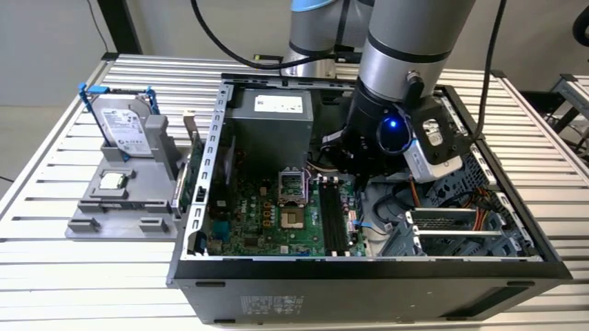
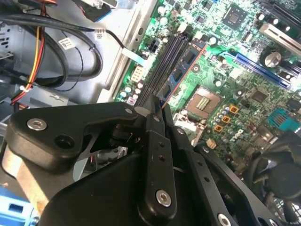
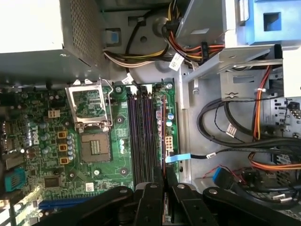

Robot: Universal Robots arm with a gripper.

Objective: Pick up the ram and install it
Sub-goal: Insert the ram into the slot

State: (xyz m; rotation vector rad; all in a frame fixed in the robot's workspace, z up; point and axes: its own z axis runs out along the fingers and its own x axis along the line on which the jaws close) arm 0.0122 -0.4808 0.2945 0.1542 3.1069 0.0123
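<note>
The ram (image 3: 163, 136), a thin dark board seen edge-on in the first wrist view, is gripped between the black jaws, which are closed tight on its upper edge. It runs lengthwise in line with the long black memory slots (image 3: 141, 136) on the green motherboard (image 3: 117, 162), over the slot on the side furthest from the square processor socket (image 3: 95, 147). Whether the ram is seated in that slot or held just above it cannot be told.

In the exterior view, the silver arm (image 1: 405, 41) reaches down into an open computer case (image 1: 368, 276) lying on its side on a slatted metal counter (image 1: 92, 276). Bundles of black, red and orange cables (image 3: 225, 136) lie in the case beside the motherboard. On the exterior view's left, well apart from the jaws, a silver hard drive (image 1: 124, 127) with blue rails stands upright in a grey holder (image 1: 120, 207) on the counter.
</note>
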